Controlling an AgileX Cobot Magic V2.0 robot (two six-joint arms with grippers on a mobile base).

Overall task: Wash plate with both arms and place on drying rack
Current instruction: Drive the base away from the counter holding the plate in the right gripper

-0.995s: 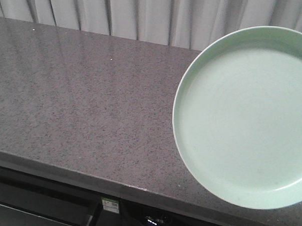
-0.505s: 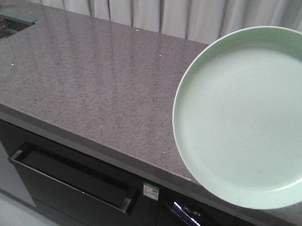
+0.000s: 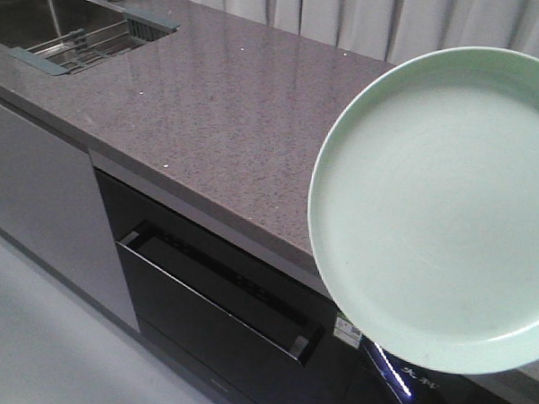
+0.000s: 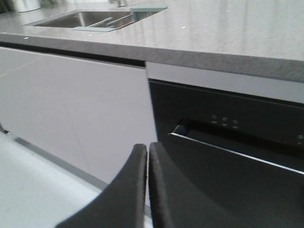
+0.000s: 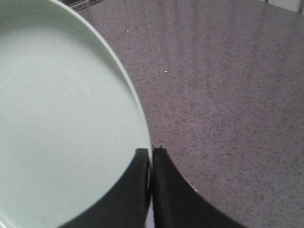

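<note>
The pale mint-green plate (image 3: 439, 209) fills the right side of the front view, held up above the countertop. In the right wrist view my right gripper (image 5: 151, 153) is shut on the rim of the plate (image 5: 61, 123), one finger on each face. My left gripper (image 4: 147, 148) is shut with nothing between its fingers, low in front of the cabinet fronts. The drying rack (image 3: 79, 51) of steel rods with a grey-blue frame lies in the sink (image 3: 31, 17) at the far left. No arm shows in the front view.
A speckled grey-brown countertop (image 3: 229, 102) runs from the sink to the right. Below it are a pale cabinet door (image 3: 37, 192) and a black dishwasher front (image 3: 220, 298) with its handle slot. Grey curtains (image 3: 349, 13) hang behind. Pale floor (image 3: 39, 353) lies at lower left.
The view has swung left and back: the sink, rack, cabinet door and floor have come into sight. The plate stays at the same spot in the front view.
</note>
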